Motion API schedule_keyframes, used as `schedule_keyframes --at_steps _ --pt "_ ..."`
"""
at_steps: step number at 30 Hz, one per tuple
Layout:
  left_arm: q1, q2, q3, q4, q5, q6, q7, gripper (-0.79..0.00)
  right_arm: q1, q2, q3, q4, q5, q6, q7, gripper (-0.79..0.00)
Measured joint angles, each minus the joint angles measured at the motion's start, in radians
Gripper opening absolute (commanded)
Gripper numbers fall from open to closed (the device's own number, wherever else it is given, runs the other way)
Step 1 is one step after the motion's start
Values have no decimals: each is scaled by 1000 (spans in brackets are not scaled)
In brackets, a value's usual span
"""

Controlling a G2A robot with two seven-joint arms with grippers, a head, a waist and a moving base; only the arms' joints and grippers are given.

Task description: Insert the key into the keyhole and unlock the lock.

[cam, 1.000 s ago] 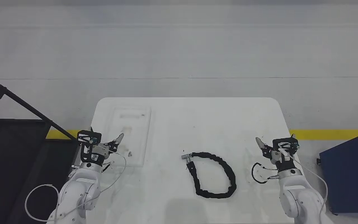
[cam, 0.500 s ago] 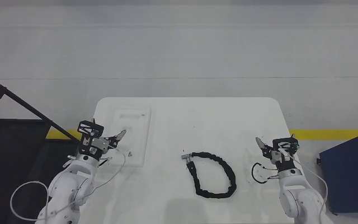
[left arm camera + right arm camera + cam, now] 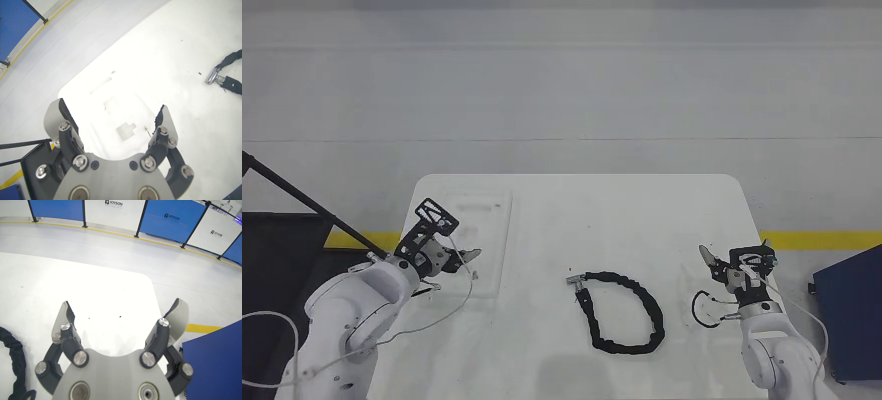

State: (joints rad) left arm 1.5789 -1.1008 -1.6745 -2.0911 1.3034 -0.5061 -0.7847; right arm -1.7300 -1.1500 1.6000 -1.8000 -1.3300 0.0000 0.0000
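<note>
Moved left gripper [image 3: 462,250] forward over tray [image 3: 482,200], fingers spread. Kept right gripper [image 3: 733,255] at table [image 3: 692,210] edge (fingers also spread), apart from chain lock [image 3: 622,312].

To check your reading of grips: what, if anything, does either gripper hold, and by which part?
Nothing is held: the left gripper is open above the white tray, the right gripper open over the table.

White tabletop [image 3: 662,220], black lock [image 3: 642,288].
The lock's sleeve is woven black, its end [image 3: 212,76] silver; the tray [image 3: 477,215] is white; fingers [image 3: 51,117] are silver with black ribbed pads [image 3: 65,111]; a yellow stripe [image 3: 822,240] crosses the grey floor [image 3: 562,80].
</note>
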Motion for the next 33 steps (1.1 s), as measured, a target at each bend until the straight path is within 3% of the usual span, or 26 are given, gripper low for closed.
schedule_keyframes --at_steps 6,14,33 --pt "-4 4 14 22 -44 -10 -99 0 0 0 0 0 0 0 0 0" --pt "-14 9 -3 61 -248 1 -216 0 0 0 0 0 0 0 0 0" --pt "-16 11 -3 65 -245 3 -222 0 0 0 0 0 0 0 0 0"
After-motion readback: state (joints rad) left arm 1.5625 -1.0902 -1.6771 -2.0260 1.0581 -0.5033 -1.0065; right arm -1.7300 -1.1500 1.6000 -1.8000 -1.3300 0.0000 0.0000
